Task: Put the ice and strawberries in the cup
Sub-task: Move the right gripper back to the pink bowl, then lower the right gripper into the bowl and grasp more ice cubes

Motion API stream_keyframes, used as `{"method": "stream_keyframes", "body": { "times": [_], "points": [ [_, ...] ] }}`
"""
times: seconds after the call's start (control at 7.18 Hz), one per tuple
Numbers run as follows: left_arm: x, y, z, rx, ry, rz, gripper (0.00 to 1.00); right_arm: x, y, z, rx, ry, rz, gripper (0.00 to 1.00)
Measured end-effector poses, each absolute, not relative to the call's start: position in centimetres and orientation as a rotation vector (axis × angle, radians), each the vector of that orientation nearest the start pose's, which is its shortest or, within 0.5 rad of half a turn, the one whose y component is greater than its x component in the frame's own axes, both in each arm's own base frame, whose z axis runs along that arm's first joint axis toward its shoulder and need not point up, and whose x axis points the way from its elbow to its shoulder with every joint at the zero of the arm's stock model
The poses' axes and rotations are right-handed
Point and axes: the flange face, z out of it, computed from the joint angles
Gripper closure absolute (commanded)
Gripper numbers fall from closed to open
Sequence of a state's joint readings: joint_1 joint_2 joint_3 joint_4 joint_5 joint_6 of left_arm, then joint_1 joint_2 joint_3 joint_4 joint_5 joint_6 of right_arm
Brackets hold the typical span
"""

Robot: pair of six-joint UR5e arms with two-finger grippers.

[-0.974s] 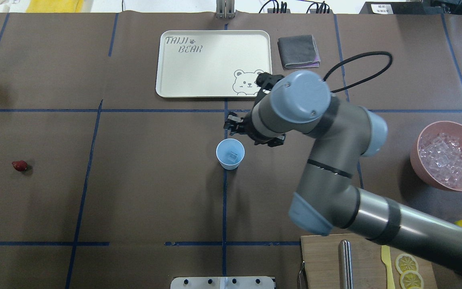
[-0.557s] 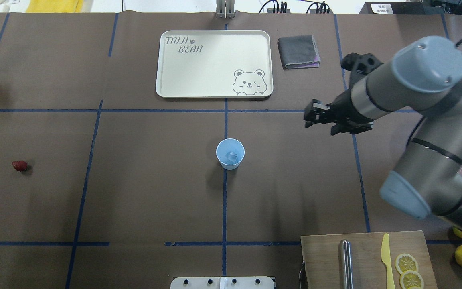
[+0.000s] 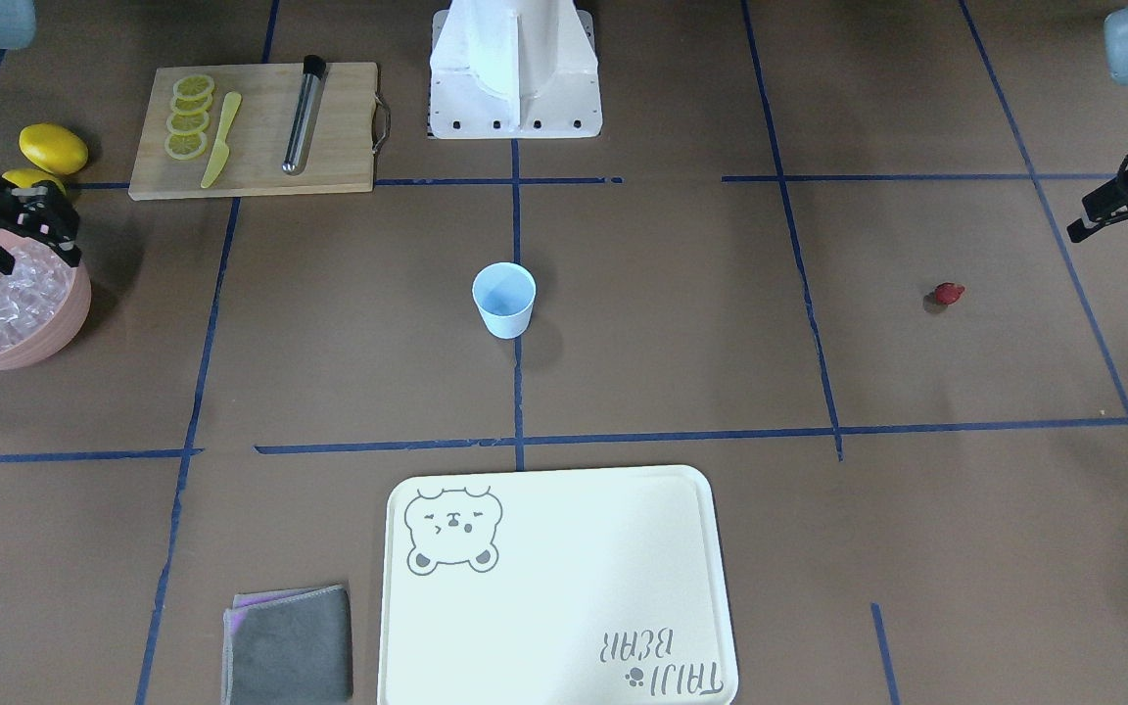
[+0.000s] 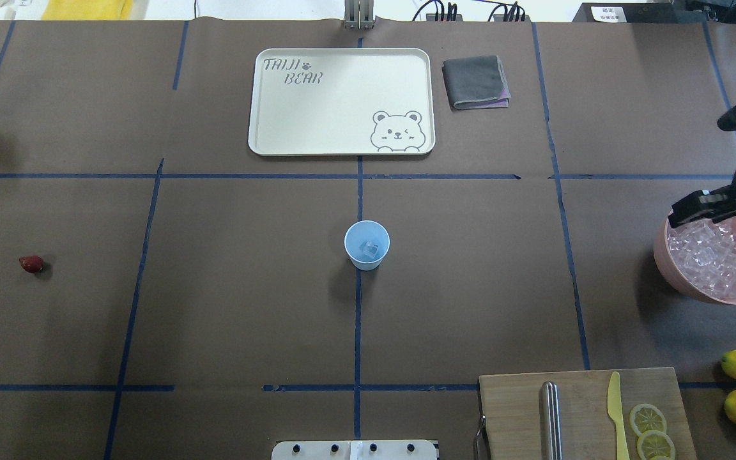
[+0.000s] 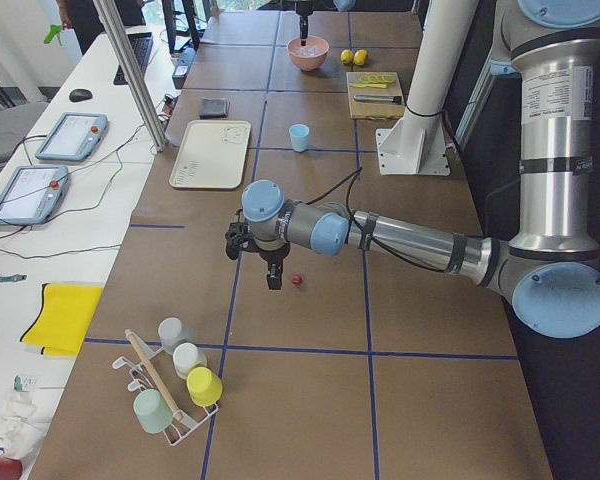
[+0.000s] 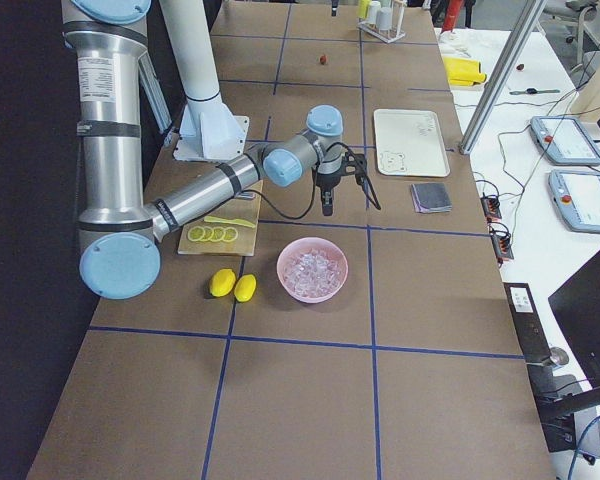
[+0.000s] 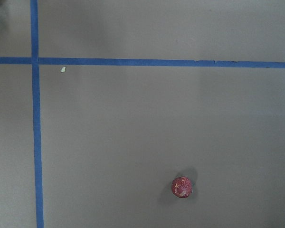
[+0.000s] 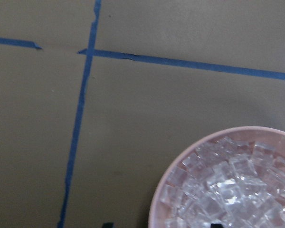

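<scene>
Step in hand, as I judge it: fetching ice. Right gripper [image 4: 694, 212] hovers over the cup-side edge of the round pink bowl [image 4: 684, 284], jaws parted, nothing held. The heap of small clear ice cubes [image 4: 712, 255] lies just below it and a little further out. Small pale-blue tapered cup [image 4: 367, 245] stands well apart from it, between the two grippers. Left gripper [image 3: 1112, 227] hangs near the small dark-red strawberry [image 3: 949, 293], off to one side, fingers seemingly apart, empty. Next move likely calls for a shift over the heap, a descent, then closing on a single cube; they look slippery and tightly packed. Overhead view shows one cube already inside the cup; front view's angle hides it. Right wrist view shows two dark fingertips [image 8: 107, 225] at its bottom edge, wide-set, straddling the bowl rim. Left wrist view shows the strawberry, no fingers.
</scene>
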State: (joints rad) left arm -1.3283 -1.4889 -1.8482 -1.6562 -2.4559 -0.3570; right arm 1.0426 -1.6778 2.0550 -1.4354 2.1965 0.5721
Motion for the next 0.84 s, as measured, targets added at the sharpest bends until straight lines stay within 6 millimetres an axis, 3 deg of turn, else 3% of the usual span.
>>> {"method": "stream_keyframes", "body": {
  "times": [0.28,0.84],
  "points": [
    [5.7,-46.3,54.3,-0.01,0.917,0.018,0.0,-15.0,-41.5,49.0,0.091,-0.752,-0.183,0.13],
    [5.7,-46.3,54.3,-0.009,0.917,0.019,0.0,-15.3,-41.8,51.4,0.061,-0.737,-0.189,0.13]
  ]
}}
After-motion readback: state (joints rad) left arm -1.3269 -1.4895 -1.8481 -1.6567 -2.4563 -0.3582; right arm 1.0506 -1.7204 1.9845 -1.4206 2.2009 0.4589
